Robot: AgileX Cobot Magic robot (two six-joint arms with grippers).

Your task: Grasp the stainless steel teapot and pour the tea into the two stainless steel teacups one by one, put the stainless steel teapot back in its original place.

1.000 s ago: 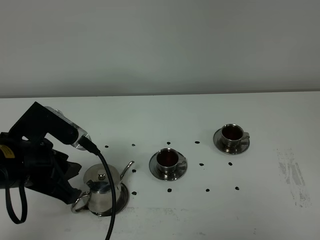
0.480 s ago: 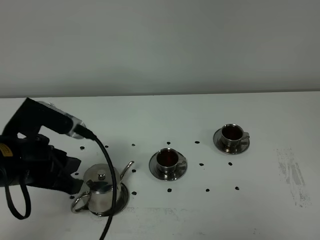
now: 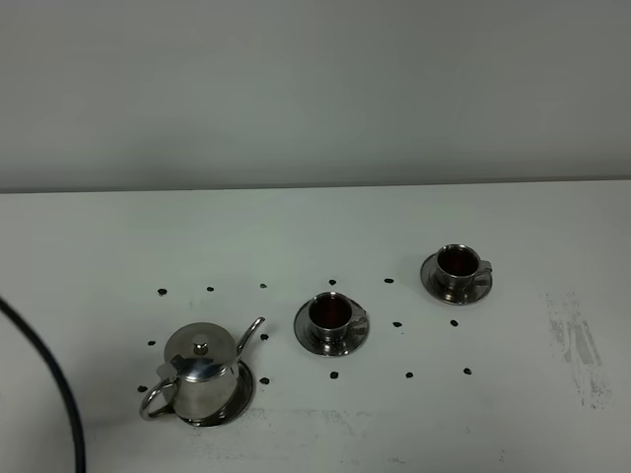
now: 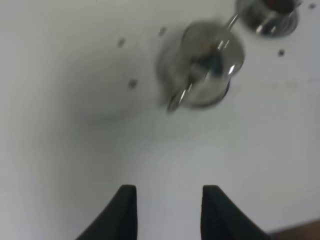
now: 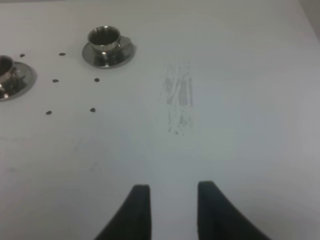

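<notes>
Overhead, neither arm shows, only a black cable (image 3: pixel 59 394). The stainless steel teapot (image 3: pixel 200 372) sits on its dish (image 3: pixel 243 390), and both teacups (image 3: pixel 331 314) (image 3: pixel 458 263) hold dark tea (so the job looks done). From the left wrist, the left gripper (image 4: pixel 167 212) hangs with fingers parted and empty, the teapot well ahead of it. From the right wrist, the right gripper (image 5: pixel 170 210) is partly open and empty, the far cup well ahead, presumably parked clear.

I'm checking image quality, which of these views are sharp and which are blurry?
Exterior high view: sharp, evenly lit, teapot and both teacups crisp. Left wrist view: blurred, teapot smeared, left gripper sharper. Right wrist view: fairly sharp, slightly soft near the right gripper.
</notes>
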